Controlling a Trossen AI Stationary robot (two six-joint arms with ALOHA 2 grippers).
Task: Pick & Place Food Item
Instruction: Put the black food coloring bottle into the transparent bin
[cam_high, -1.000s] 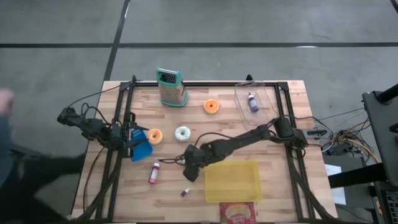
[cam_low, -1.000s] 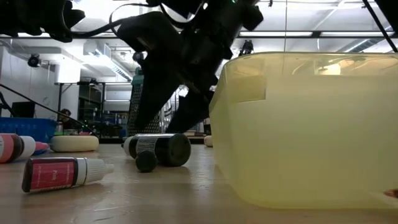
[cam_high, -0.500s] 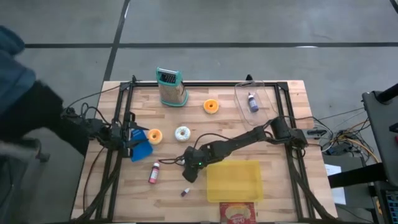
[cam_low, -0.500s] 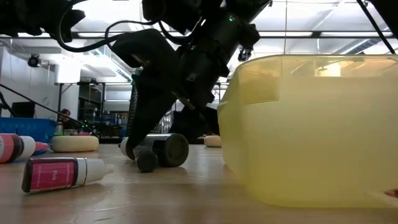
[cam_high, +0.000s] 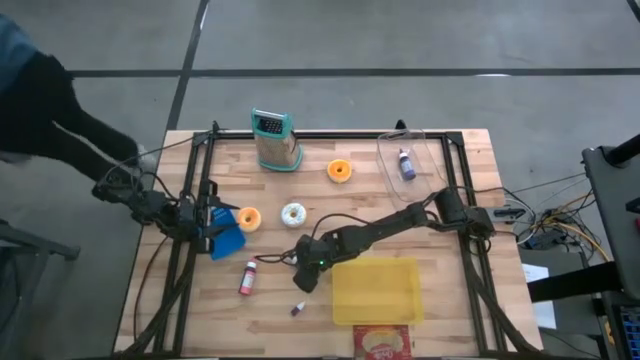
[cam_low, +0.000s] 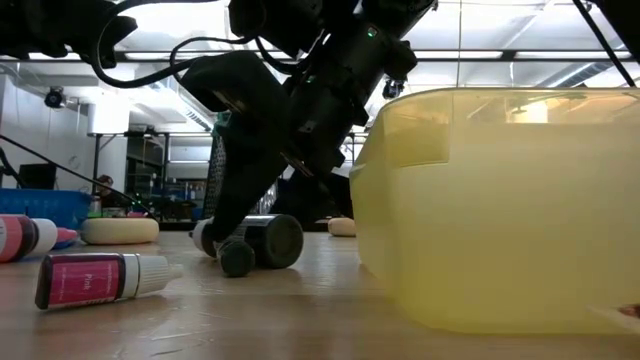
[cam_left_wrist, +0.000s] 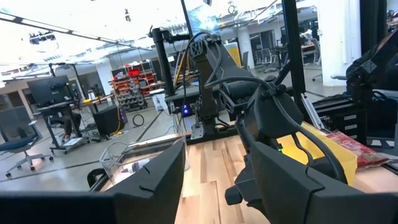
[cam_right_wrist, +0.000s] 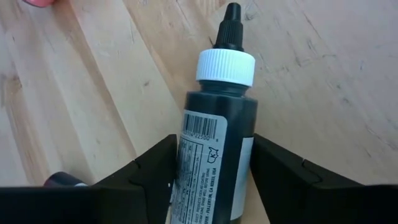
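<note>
High view: wooden table (cam_high: 440, 300) on grey floor, right gripper (cam_high: 305, 277) closing around a dark bottle (cam_right_wrist: 214, 162).

You're working in a robotics lab: beyond your butcher-block wooden table (cam_high: 440, 300) stand red-stocked metal shelving racks (cam_left_wrist: 127, 84), a dark computer monitor (cam_left_wrist: 48, 91) and rolling office chairs (cam_left_wrist: 15, 146) (all under ceiling strip lights).

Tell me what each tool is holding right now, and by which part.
The right tool straddles the dark bottle at its labelled body as it lies on the table; a firm grip cannot be told. The left tool holds nothing visible.
</note>
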